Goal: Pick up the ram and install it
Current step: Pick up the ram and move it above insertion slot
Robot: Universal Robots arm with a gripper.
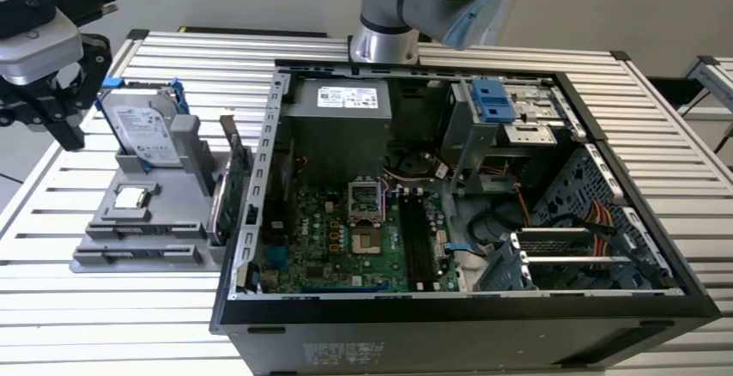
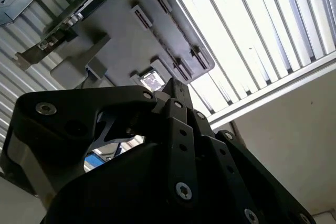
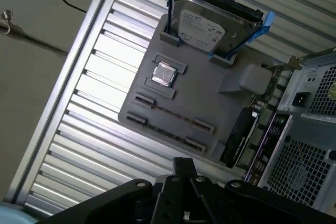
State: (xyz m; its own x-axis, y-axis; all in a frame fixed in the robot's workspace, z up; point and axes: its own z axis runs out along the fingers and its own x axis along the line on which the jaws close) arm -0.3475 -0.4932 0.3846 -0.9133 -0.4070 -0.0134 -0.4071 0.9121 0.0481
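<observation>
In the exterior view my gripper [image 1: 55, 117] hangs above the slatted table [image 1: 69, 307] at that view's far left, just beyond the grey parts holder [image 1: 149, 221]. Both wrist views show the gripper [image 3: 183, 165] [image 2: 173, 85] over the holder's edge with nothing seen in it. The holder has two long slots [image 3: 173, 114] with end clips. A thin dark line runs along each slot, and I cannot tell whether it is the ram seen edge-on. The open computer case [image 1: 458, 178] shows its motherboard [image 1: 343, 239] with black memory slots [image 1: 418, 243].
The holder also carries a hard drive in a blue frame [image 1: 143, 131], a square silver processor [image 3: 164, 73] and a green expansion card [image 1: 235, 191] standing on edge beside the case wall. The arm's base [image 1: 384, 41] stands behind the case. Cables and drive cages crowd the case's right half.
</observation>
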